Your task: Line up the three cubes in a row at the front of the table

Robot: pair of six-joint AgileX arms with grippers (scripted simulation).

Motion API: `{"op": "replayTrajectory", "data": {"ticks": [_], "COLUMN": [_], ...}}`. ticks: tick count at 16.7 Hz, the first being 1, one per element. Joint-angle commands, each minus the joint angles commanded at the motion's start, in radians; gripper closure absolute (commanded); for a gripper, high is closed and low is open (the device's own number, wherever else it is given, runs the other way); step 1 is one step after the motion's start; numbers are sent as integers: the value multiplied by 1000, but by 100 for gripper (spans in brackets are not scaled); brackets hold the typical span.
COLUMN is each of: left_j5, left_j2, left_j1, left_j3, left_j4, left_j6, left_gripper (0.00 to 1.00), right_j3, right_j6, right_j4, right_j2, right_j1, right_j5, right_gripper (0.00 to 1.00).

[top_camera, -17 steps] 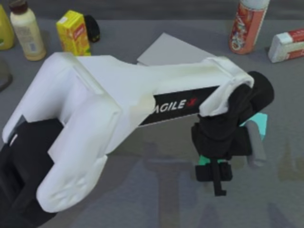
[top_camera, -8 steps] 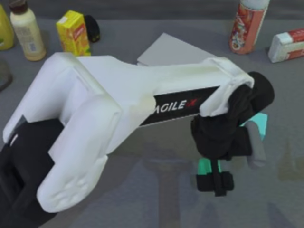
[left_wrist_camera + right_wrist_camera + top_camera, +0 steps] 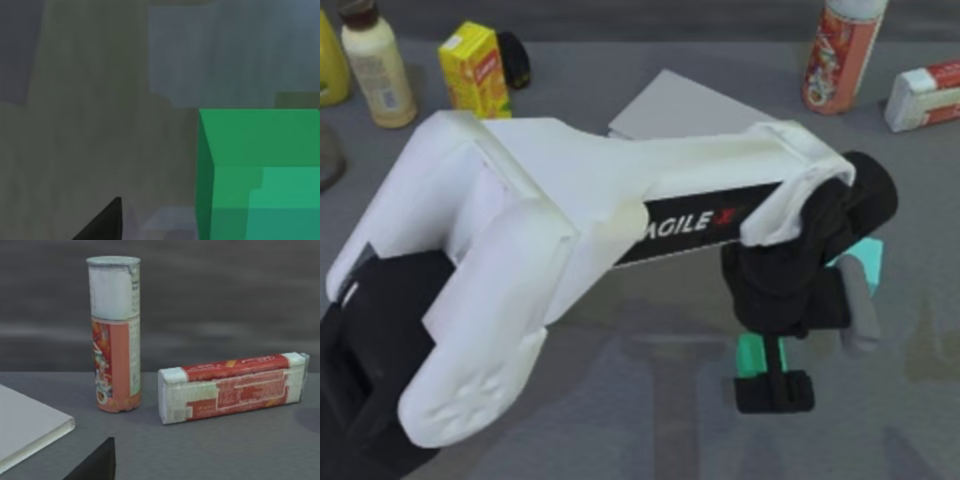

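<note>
Two cubes show in part from above: the turquoise cube, mostly hidden under the left arm's black wrist, and the small bright green cube, a strip of it visible lower down at about the place where the left hand hangs over the bench right of centre. In the left wrist view a green-to-turquoise cube fills the near corner beside one dark fingertip; whether the left hand is clenched on it or released I cannot tell. The dark olive cube is not visible in any view. On the white forearm the black band reads "AGILE", followed by a red mark. Along the far edge stand a yellow juice carton with a red label too small to read, a cream bottle with a pale label, a yellowish bottle at the left border, a tall red-and-white canister, and a red-and-white box lying flat; their print is illegible even in the right wrist view. A pale grey book lies flat behind the arm. The right hand appears only as a dark fingertip in its own wrist view, near the book's corner, and I cannot tell its state.
</note>
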Motion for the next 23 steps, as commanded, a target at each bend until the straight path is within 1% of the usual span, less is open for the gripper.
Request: {"op": "replayTrajectory", "data": {"ticks": [3,7,9,14,16,19,23], "left_j5": [-1,0,0,-1,-3,-10,-20], "left_j2": [-6,-34,-46,-46,-75,-196,-497], "left_j1": [1,14,19,14,29,90,233], "left_j3": [39,152,189,192,164,50,-219], "left_j4": [-42,-195,-238,-241,-222,-150,12], "left_j6": [2,-1,-1,-1,-9,-43,-128], "left_gripper": [0,0,0,0,0,0,0], "right_j3": [0,0,0,0,26,133,369], "right_j6": [0,0,0,0,-16,-80,-216], "right_j4": [0,0,0,0,-19,-92,-253], "right_j2": [0,0,0,0,26,135,402], "right_j1": [0,0,0,0,5,27,76], "right_j5": [0,0,0,0,1,1,1], "right_gripper": [0,0,0,0,0,0,0]}}
